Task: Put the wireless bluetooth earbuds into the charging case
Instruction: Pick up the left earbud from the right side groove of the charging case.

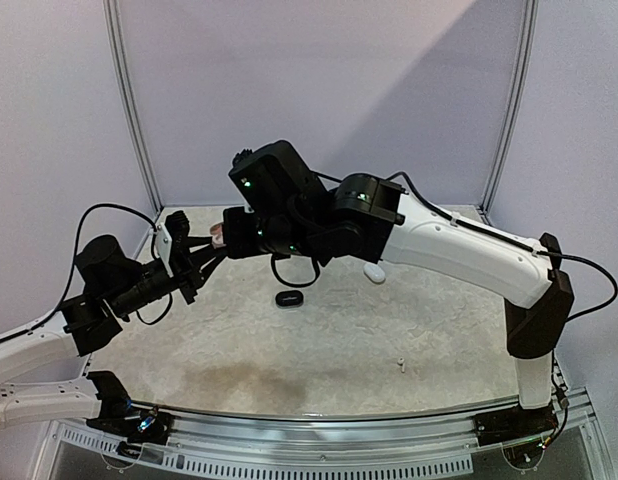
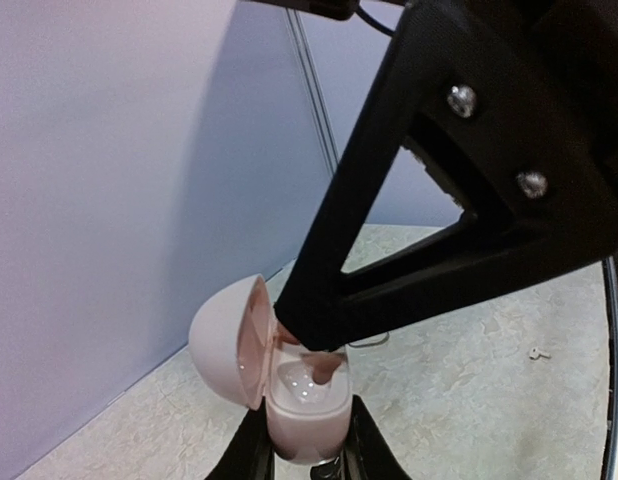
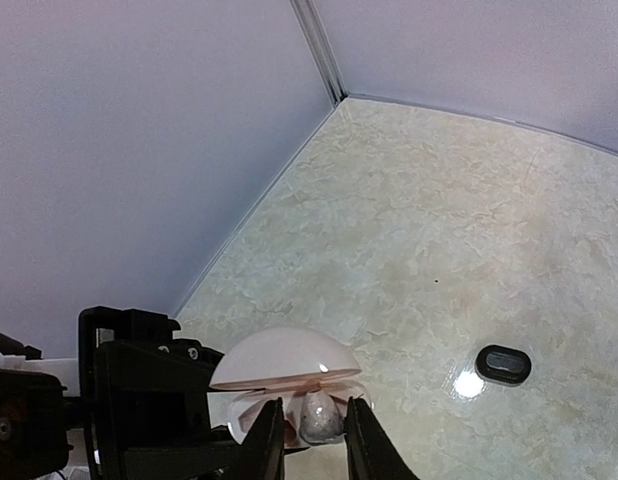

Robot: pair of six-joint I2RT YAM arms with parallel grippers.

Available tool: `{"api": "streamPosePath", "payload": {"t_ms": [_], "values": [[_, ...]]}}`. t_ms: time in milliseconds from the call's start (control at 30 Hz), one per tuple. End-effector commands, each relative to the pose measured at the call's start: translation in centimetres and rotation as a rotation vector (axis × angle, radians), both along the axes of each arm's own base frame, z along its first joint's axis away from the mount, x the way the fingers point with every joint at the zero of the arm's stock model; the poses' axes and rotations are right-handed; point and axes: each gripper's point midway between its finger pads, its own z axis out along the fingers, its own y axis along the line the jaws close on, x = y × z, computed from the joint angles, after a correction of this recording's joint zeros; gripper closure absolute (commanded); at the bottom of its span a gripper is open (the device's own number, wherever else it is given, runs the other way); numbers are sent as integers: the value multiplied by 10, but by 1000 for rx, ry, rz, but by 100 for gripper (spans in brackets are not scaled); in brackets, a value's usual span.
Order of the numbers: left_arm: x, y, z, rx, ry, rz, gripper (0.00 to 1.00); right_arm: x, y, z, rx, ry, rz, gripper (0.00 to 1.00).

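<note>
The left gripper (image 2: 305, 456) clamps the pink case (image 2: 309, 405) above the bench (image 3: 439, 250) toward ten o'clock; the right gripper (image 3: 311, 440), closing on the pale bud (image 3: 319, 418) at its mouth, may push crooked and spill it.

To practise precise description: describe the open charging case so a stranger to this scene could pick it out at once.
Find the left arm in the top view; the left gripper holds a pale pink charging case above the table. Unlike the black oval piece and the white oval piece lying on the table, it is lifted, its domed lid open.
</note>
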Motion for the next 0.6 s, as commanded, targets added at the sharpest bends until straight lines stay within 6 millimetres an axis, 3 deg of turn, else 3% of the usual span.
{"api": "streamPosePath", "payload": {"t_ms": [0, 300, 567], "values": [[-5, -4, 9, -18, -37, -18, 100, -6, 10, -5, -12, -2, 37, 80], [-2, -2, 11, -15, -52, 4, 100, -7, 15, -16, -40, -1, 58, 79], [-4, -1, 15, -19, -61, 0, 100, -8, 15, -17, -49, -10, 68, 97]]}}
